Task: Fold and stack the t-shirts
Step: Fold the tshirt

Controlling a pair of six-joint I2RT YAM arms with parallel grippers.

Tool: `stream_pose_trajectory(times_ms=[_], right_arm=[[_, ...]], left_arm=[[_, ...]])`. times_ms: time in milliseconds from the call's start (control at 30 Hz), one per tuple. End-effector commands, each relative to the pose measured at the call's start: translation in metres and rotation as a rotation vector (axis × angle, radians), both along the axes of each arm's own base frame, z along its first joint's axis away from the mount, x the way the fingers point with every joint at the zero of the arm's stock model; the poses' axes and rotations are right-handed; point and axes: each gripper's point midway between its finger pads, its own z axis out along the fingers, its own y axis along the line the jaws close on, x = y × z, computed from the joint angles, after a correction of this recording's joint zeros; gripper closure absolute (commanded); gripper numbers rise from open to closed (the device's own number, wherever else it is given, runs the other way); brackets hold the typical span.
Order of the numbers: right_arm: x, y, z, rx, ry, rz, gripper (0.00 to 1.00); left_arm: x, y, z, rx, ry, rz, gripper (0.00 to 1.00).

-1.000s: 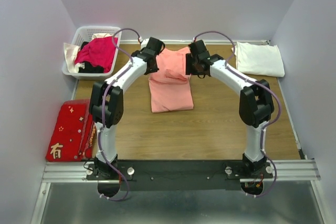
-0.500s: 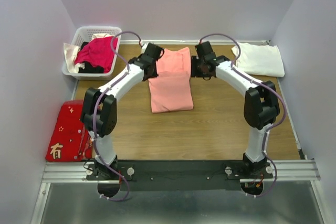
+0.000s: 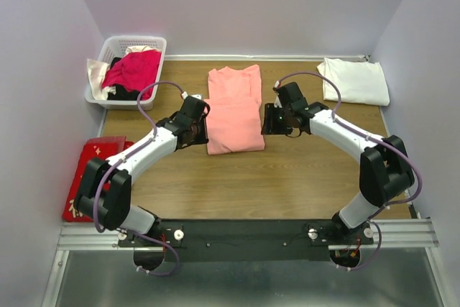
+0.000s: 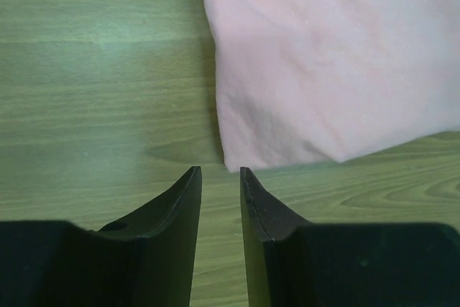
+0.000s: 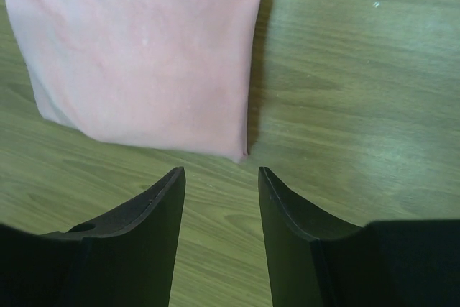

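While the salmon-pink t-shirt (image 3: 233,109) is lying folded into a long rectangle at the far middle of the bench (image 3: 302,177), its round neck pointing toward the back wall, the two arms are reaching in low from either side of its near end. The left end effector (image 3: 201,129) is sitting just beside the shirt's near left corner. In the left wrist view its fingers (image 4: 180,206) are standing a narrow gap apart with nothing between them, and that corner is showing just ahead of the tips. The right end effector (image 3: 267,118) is sitting just beside the shirt's right edge. Its fingers (image 5: 162,206) are standing somewhat wider apart and are also gripping nothing, while the near right corner is lying just ahead of them on the bare wood. Whether either set of fingertips is touching the bench I cannot tell.

The white t-shirt (image 3: 354,81) is resting folded in the far right corner, well apart from the pink one. A white basket (image 3: 108,49) in the far left corner is holding a crumpled magenta garment (image 3: 133,70), and a red cloth (image 3: 90,177) with gold characters is lying flat along the left edge.
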Motion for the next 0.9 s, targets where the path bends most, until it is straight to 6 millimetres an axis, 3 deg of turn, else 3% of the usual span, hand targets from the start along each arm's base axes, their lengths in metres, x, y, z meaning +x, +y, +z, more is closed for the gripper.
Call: stream_pose_trajectory(times_ms=[0,133,267,500,867], right_arm=[[-0.018,0.014,-0.019,0.078,0.056,0.057,0.47],[-0.02,0.013,-0.031,0.071,0.065,0.064,0.46],[-0.016,0.007,-0.042,0.047,0.036,0.047,0.39],[-0.02,0.005,-0.069,0.026,0.079,0.041,0.38],[-0.022,0.01,-0.086,0.039,0.1,0.067,0.39]], left_arm=[[-0.007,-0.017,-0.015,-0.106,0.005,-0.043,0.61],[-0.01,-0.023,-0.025,-0.143,0.011,-0.053,0.61],[-0.011,-0.026,-0.03,-0.176,-0.014,-0.061,0.6],[-0.016,-0.027,-0.046,-0.184,0.019,-0.067,0.6],[-0.017,-0.021,-0.073,-0.14,0.058,-0.038,0.6]])
